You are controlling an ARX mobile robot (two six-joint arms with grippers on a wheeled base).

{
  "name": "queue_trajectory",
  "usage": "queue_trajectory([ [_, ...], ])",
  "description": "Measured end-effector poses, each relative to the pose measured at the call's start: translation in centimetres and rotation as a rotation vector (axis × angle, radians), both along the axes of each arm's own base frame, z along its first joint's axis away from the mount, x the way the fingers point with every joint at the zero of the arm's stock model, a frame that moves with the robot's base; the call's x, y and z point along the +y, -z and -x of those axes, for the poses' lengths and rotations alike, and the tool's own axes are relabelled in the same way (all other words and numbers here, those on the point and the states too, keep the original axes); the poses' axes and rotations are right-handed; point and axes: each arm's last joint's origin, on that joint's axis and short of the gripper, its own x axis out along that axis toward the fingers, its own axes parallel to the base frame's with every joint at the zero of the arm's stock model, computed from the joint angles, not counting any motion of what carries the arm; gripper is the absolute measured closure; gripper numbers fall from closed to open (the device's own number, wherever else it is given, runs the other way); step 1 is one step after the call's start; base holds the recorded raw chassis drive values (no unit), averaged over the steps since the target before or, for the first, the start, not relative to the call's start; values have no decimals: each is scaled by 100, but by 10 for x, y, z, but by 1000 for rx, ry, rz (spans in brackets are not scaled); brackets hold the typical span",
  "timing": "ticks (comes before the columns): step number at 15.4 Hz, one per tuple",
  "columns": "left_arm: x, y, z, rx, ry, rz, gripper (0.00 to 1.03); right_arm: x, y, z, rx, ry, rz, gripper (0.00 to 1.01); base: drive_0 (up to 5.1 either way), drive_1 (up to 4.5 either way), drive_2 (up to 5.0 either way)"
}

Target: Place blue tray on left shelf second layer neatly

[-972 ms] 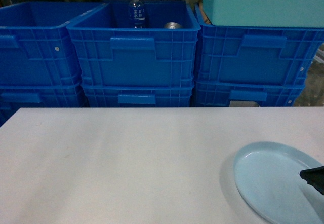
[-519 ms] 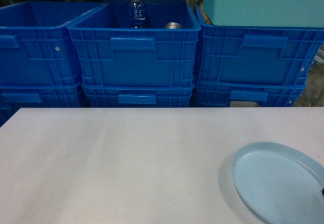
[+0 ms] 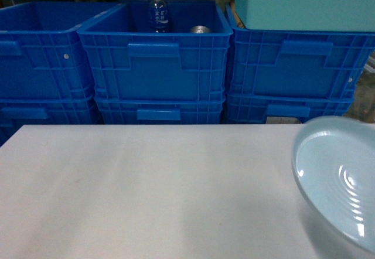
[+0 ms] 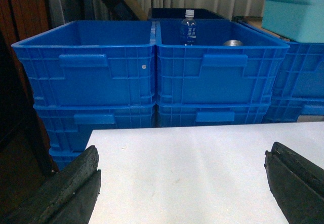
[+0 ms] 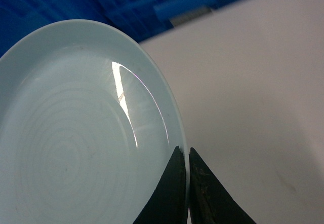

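- At far left, the left gripper (image 4: 182,183) shows only in its own wrist view: its two dark jaws stand wide apart over the near edge of the white counter (image 3: 146,194), with nothing between them.
- Beyond the counter's far edge stands a row of deep dark-blue ribbed crates (image 3: 158,65), stacked two high and side by side.
- The upper middle crate holds an upright clear bottle (image 3: 157,12) with a white cap and blue label, and just to its right a small round metallic item (image 3: 200,30) that is too small to name with any certainty.
- To the right, a pale teal box (image 3: 304,4) sits on top of the right-hand crate stack.
- The blue tray (image 3: 340,177) is at the right edge of the head view, tilted so that its hollow faces the camera, with concentric rings and a glare streak visible in its base. Its upper rim overlaps the crates behind it, so it looks lifted off the counter, though its lower edge runs out of view.
- The right gripper (image 5: 185,183) does not appear in the head view. In the right wrist view its dark jaws are pressed together on the tray's rim, one on the inner face and one on the outer, with white counter to the right and blue crates behind.
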Motion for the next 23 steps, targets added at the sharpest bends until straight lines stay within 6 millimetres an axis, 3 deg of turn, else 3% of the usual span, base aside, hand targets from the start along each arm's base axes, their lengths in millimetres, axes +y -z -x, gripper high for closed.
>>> queue_trajectory([
  [3, 0, 0, 0, 0, 0, 0, 5, 21, -96, -1, -323, -15, 277, 99, 0, 0, 0],
  [5, 0, 0, 0, 0, 0, 0, 5, 24, -135, 17, -488, 82, 457, 99, 0, 0, 0],
  [6, 0, 0, 0, 0, 0, 0, 5, 24, -143, 27, -519, 128, 489, 99, 0, 0, 0],
  [8, 0, 0, 0, 0, 0, 0, 5, 24, -142, 43, -543, 136, 491, 99, 0, 0, 0],
  [11, 0, 0, 0, 0, 0, 0, 5, 31, -126, 52, -481, 115, 470, 99, 0, 0, 0],
  [20, 0, 0, 0, 0, 0, 0, 5, 34, -144, 71, -560, 150, 463, 99, 0, 0, 0],
  [23, 0, 0, 0, 0, 0, 0, 5, 39, -134, 83, -573, 125, 451, 99, 0, 0, 0],
])
